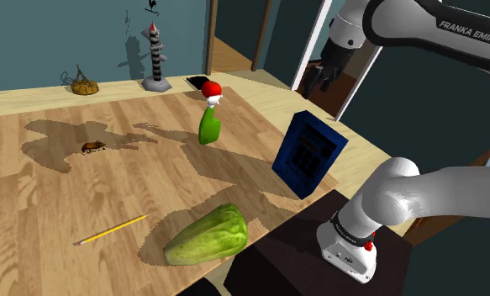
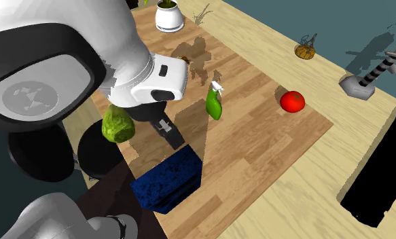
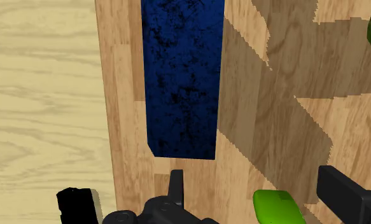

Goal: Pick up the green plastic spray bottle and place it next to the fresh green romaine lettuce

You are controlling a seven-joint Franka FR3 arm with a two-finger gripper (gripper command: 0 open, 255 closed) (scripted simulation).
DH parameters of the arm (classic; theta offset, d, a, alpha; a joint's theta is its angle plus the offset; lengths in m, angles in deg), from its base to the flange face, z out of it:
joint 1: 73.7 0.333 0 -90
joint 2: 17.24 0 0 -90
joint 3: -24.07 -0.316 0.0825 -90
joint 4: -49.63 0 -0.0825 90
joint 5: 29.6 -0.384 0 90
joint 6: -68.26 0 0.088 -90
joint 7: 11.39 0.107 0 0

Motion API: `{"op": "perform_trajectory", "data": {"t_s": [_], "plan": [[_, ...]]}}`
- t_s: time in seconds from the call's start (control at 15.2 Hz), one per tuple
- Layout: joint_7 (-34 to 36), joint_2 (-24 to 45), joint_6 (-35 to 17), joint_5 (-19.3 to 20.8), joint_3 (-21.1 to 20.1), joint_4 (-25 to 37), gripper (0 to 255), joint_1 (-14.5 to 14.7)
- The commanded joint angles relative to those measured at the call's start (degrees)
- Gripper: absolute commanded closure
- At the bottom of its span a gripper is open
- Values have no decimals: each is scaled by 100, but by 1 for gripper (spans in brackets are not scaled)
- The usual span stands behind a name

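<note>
Tabletop [image 1: 33, 210] bears spray bottle [image 1: 209, 126] (green).

Bottle [image 1: 209, 128] btwn tomato [image 1: 211, 89] & lettuce [image 1: 208, 235]

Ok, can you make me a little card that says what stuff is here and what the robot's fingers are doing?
bottle: green spray bottle, white top, standing up
lettuce: green lettuce, lying down, well apart from the bottle
tomato: red tomato, just behind the bottle in the shoulder view
box: blue box, standing near the robot's stand
pencil: yellow pencil, lying near the lettuce
fingers: black fingers, open, holding nothing, raised above the blue box
job: bottle not picked up yet
</note>
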Motion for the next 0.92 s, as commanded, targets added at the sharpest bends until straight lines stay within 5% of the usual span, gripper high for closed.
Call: {"op": "perform_trajectory", "data": {"t_s": [0.0, 0.46, 0.86], "plan": [[0, 0, 0, 0, 0, 0, 0, 0], [-2070, 637, -1609, 79, 1211, -512, 0, 479], [-4043, 1713, -2760, -326, 2294, -375, 0, 1169]]}}
